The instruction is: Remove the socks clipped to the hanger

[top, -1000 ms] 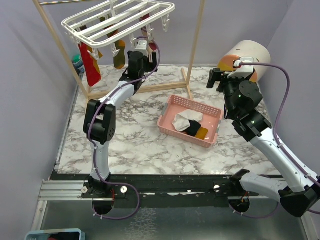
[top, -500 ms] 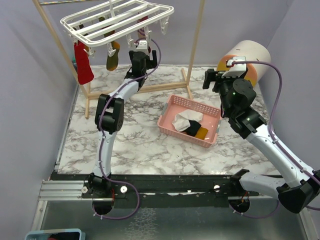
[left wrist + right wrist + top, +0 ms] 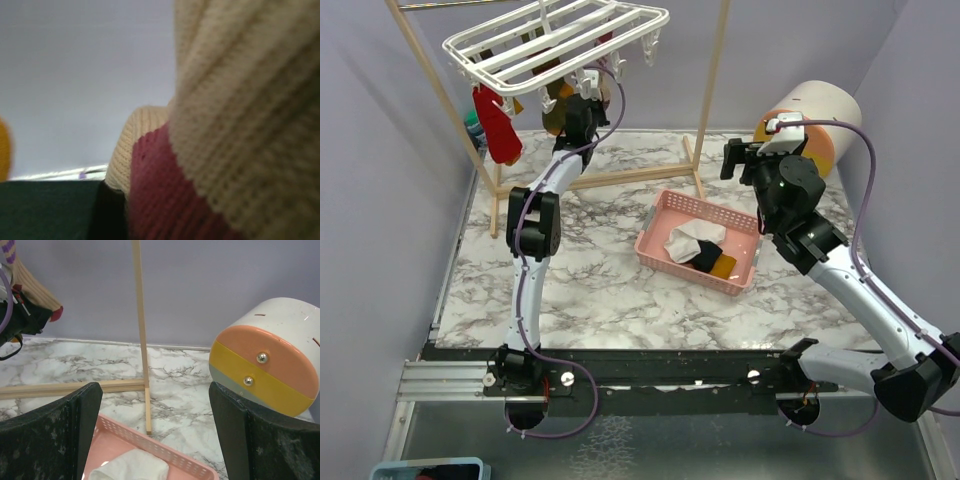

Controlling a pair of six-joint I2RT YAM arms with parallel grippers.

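The white hanger [image 3: 555, 40] hangs at the back left with several socks clipped under it, among them a red sock [image 3: 498, 130] and an olive one [image 3: 553, 118]. My left gripper [image 3: 582, 98] is raised right under the hanger's clips. A cream and red striped sock [image 3: 240, 100] fills the left wrist view, and the gripper is shut on it. From the right wrist, that same striped sock [image 3: 30, 285] hangs above the left gripper's black body. My right gripper [image 3: 155, 435] stands open and empty above the far edge of the pink basket [image 3: 665, 205].
The pink basket [image 3: 165, 452] holds a white sock [image 3: 692, 240] and a black and mustard one [image 3: 715, 262]. A wooden pole frame [image 3: 710, 90] carries the hanger. Its foot [image 3: 148, 425] stands just behind the basket. A round white, orange and yellow container [image 3: 815, 115] lies at the back right.
My left gripper shifted left under the hanger's clips, then shut on the striped sock. The hanger and its socks swung. The right arm edged left, still open.
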